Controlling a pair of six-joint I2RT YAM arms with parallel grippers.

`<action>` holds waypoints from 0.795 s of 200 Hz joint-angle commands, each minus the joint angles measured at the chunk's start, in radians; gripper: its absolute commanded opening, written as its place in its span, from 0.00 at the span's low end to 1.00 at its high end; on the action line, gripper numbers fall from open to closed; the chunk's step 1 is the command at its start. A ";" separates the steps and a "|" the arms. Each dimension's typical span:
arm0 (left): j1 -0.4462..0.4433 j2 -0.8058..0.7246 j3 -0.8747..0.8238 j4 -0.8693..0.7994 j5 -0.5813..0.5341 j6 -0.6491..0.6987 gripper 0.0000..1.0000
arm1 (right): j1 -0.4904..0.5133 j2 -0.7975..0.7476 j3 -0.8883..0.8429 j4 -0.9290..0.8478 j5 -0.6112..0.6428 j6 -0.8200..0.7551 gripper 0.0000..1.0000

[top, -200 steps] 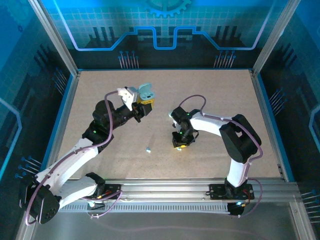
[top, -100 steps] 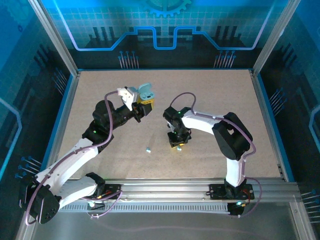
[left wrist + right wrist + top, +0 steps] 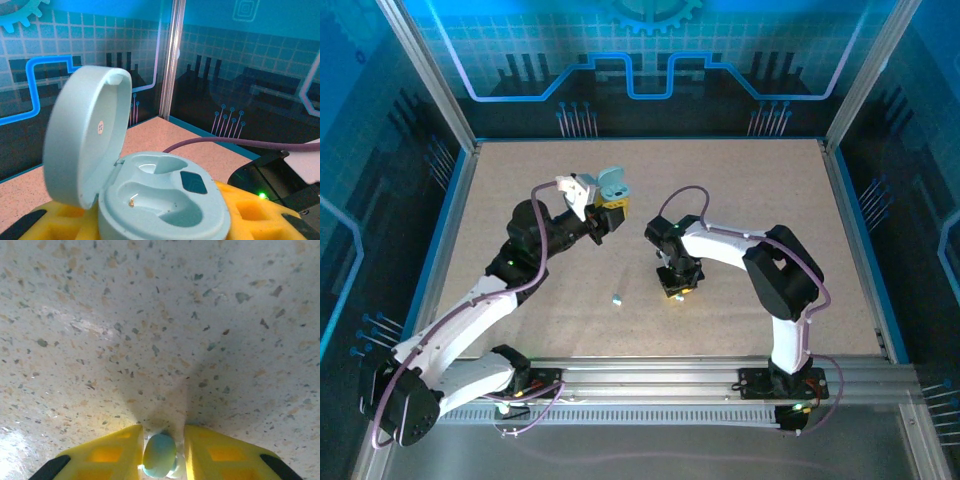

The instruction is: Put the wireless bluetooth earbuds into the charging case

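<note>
The right tool [image 3: 161, 440] pinched an earbud [image 3: 159, 457] at its tips; a jolt could drop it. The left tool [image 3: 608, 213] clamped the open case [image 3: 165, 200]

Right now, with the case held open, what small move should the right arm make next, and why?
Probably finish lining up the right gripper and close it: its part-open fingers stand around a pale blue earbud at the table, while the left gripper holds the open charging case raised, wells apparently empty. Gripping the earbud comes before carrying it across.
</note>
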 commanded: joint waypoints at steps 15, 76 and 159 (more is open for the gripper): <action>0.005 -0.005 0.015 0.033 0.008 -0.018 0.32 | 0.019 0.026 0.018 -0.031 -0.007 0.019 0.29; 0.003 -0.008 0.014 0.033 0.008 -0.017 0.32 | 0.027 0.018 0.011 -0.041 -0.002 0.052 0.30; 0.004 -0.013 0.009 0.033 0.007 -0.021 0.32 | 0.040 0.003 0.006 -0.044 0.023 0.071 0.26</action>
